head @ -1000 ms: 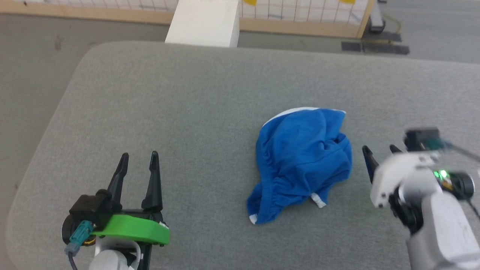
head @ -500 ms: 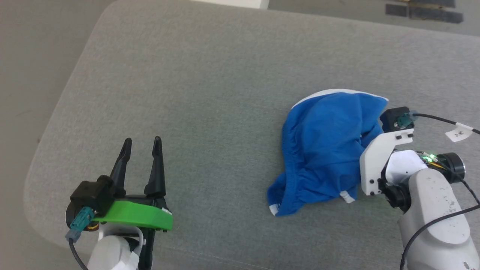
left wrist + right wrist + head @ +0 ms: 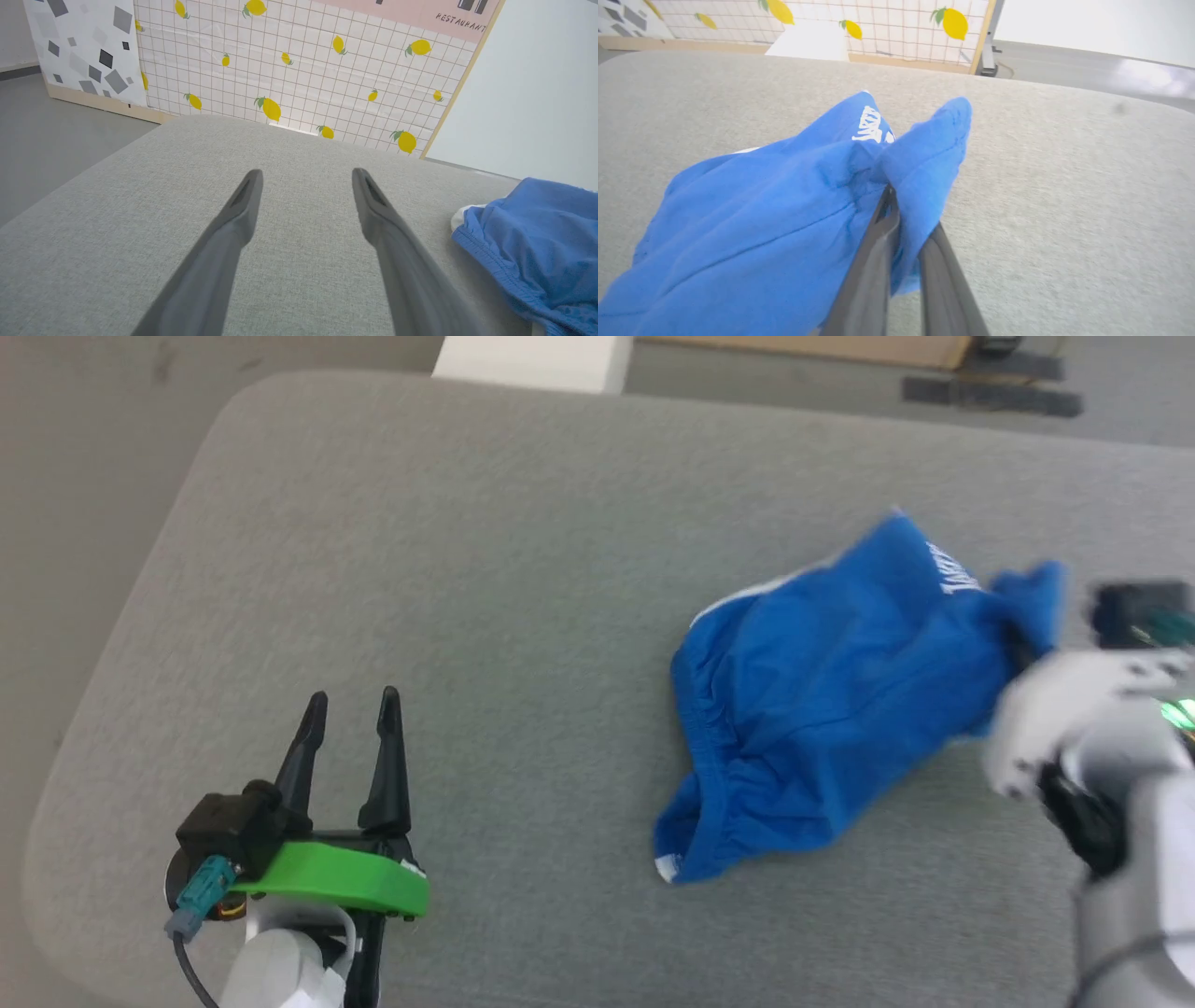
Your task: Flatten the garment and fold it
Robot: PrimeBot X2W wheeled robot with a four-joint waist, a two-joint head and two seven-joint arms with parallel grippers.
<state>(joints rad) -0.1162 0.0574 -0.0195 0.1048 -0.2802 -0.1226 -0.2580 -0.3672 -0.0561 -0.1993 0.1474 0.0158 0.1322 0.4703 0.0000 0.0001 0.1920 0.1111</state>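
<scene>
The bright blue shorts (image 3: 831,709) lie bunched on the grey padded table (image 3: 485,569), right of centre. White lettering (image 3: 954,574) shows on their lifted far end. My right gripper (image 3: 908,219) is shut on a fold of the shorts (image 3: 784,210) and holds that end raised off the surface; in the head view its wrist (image 3: 1074,709) is blurred at the right edge. The elastic waistband (image 3: 709,784) rests on the table toward the near left of the heap. My left gripper (image 3: 350,733) stands open at the lower left, far from the cloth, with the shorts' edge (image 3: 523,252) off to its right.
Beyond the table's far edge stand a white block (image 3: 532,359) and a lemon-patterned grid panel (image 3: 289,70). Grey floor (image 3: 84,448) lies past the table's rounded left corner. Bare table stretches between my left gripper and the shorts.
My right gripper has closed on the shorts' right side and pulled it up and to the right, stretching the heap and exposing the lettering. The head camera shifted; the left gripper stayed still.
</scene>
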